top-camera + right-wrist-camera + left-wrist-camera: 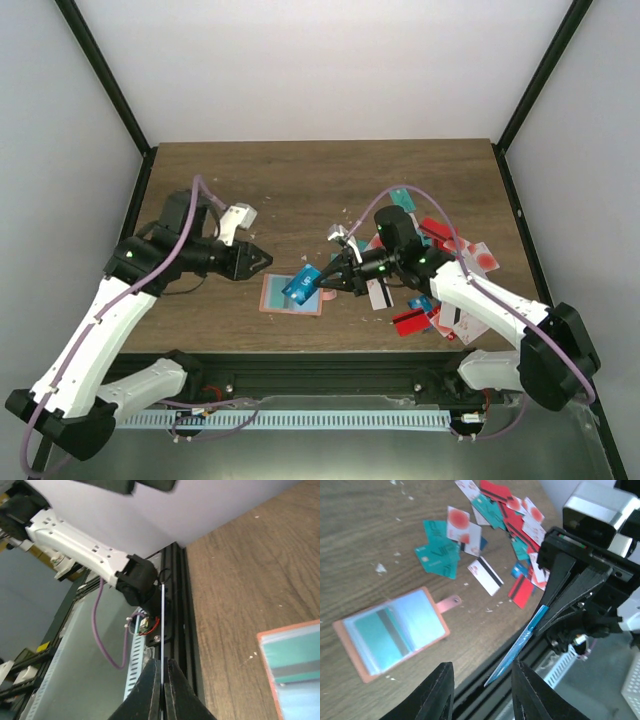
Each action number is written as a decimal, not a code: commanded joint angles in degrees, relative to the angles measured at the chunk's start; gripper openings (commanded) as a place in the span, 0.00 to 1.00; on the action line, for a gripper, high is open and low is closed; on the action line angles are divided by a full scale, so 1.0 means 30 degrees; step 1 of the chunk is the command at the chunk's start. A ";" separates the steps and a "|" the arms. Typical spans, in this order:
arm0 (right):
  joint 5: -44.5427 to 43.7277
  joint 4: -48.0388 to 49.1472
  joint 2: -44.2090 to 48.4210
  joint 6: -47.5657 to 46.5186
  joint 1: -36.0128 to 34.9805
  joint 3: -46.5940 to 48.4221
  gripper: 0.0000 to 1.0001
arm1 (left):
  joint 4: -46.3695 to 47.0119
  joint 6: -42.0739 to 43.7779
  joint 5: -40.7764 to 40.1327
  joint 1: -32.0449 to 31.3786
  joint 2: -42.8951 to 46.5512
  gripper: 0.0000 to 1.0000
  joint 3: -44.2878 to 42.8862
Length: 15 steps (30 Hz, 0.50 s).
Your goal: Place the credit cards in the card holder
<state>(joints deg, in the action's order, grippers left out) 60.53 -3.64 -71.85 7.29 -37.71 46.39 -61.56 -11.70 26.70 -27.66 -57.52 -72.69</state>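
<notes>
Jaws of my right arm (470, 295), stretched leftward, pinch a blue card (300, 284) over the card holder (290, 312); left jaws half-open, empty; card print blurred.

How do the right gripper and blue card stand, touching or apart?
Touching. The right wrist view shows the right gripper shut on the edge-on blue card.

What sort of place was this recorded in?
Most likely a lab test cell: a wooden table boxed in by plain white panels on black frame posts, with two robot arms bolted to a rail at its near edge.
</notes>
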 commanded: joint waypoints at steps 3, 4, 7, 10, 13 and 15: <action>0.3433 -0.2198 -0.0655 -0.2169 -0.0202 0.1879 0.01 | 0.2468 -0.0053 0.5071 -0.0007 -0.0091 0.35 0.2108; 0.3714 -0.2278 -0.0775 -0.2167 -0.0202 0.1927 0.01 | 0.2634 -0.0101 0.5514 -0.0030 -0.0243 0.35 0.2402; 0.3800 -0.2218 -0.0791 -0.2083 -0.0239 0.2039 0.01 | 0.2913 -0.0127 0.6336 -0.0101 -0.0510 0.35 0.2986; 0.3892 -0.2362 -0.0815 -0.2200 -0.0262 0.2192 0.01 | 0.3098 -0.0004 0.6909 -0.0231 -0.0616 0.35 0.3150; 0.3992 -0.2417 -0.0929 -0.2304 -0.0262 0.2260 0.01 | 0.3434 0.0028 0.7620 -0.0419 -0.0666 0.34 0.3221; 0.3861 -0.2370 -0.1057 -0.2410 -0.0257 0.2220 0.01 | 0.3713 0.0076 0.7775 -0.0619 -0.0620 0.33 0.3241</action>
<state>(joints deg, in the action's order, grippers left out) 70.54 -10.07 -74.32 1.91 -37.85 50.24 -53.63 -11.92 45.67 -28.58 -59.79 -63.13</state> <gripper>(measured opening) 0.024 0.338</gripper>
